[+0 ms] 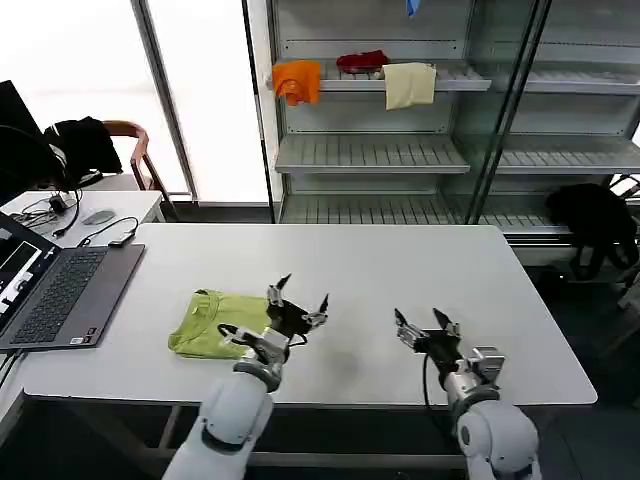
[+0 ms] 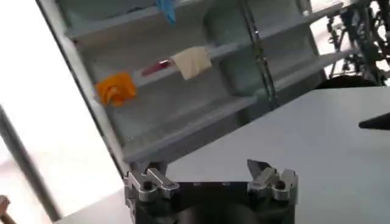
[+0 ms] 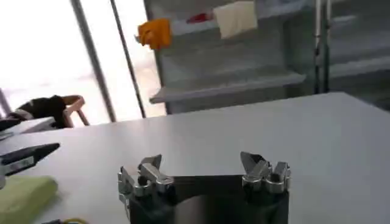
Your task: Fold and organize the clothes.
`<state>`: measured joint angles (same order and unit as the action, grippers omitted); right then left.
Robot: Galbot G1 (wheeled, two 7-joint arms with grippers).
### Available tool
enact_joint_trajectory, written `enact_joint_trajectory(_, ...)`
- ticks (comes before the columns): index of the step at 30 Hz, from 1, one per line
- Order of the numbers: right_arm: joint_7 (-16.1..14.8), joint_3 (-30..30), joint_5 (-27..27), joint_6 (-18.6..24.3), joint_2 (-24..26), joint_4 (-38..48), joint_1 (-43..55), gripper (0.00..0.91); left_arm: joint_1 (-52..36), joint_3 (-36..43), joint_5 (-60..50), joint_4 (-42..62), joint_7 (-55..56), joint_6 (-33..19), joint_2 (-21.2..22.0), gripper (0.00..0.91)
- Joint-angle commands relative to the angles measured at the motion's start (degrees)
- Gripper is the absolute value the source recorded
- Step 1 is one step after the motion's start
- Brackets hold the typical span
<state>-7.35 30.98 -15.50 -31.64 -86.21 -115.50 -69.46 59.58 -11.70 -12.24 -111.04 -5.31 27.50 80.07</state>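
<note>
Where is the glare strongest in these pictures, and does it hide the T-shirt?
Head view: the window behind the table is blown out white, yet the T-shirt stays clearly lit. Both wrist views: the same window washes out, and the shelves look soft.

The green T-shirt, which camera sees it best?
The head view: the whole folded green T-shirt lies on the table beside the left gripper. The right wrist view catches just one corner. The left wrist view points toward the shelves.
</note>
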Motion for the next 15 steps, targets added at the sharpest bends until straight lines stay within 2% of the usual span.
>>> enact_joint_trajectory(1,-1.87,-15.88,-6.79,-1.66,-3.34,10.19,8.72,0.907,4.99,-15.61,7.61,-5.21,0.36,0.15,-5.71,0.907)
enact_joint_trajectory(8,-0.61,-21.39,-14.62,-1.66,-3.21,17.51,16.16,0.907,6.83,-18.61,8.28,-4.36,0.49,0.02,-3.57,0.907)
enact_joint_trajectory(11,-1.06,-23.27,-16.71,-1.66,-3.29,19.78,17.72,0.907,6.82,-19.29,8.31,-4.21,0.57,0.01,-3.19,0.907)
enact_joint_trajectory(15,-1.80,-25.29,-16.80,-1.65,-3.32,22.15,18.69,0.907,6.88,-20.14,8.40,-3.92,0.57,-0.05,-2.83,0.907)
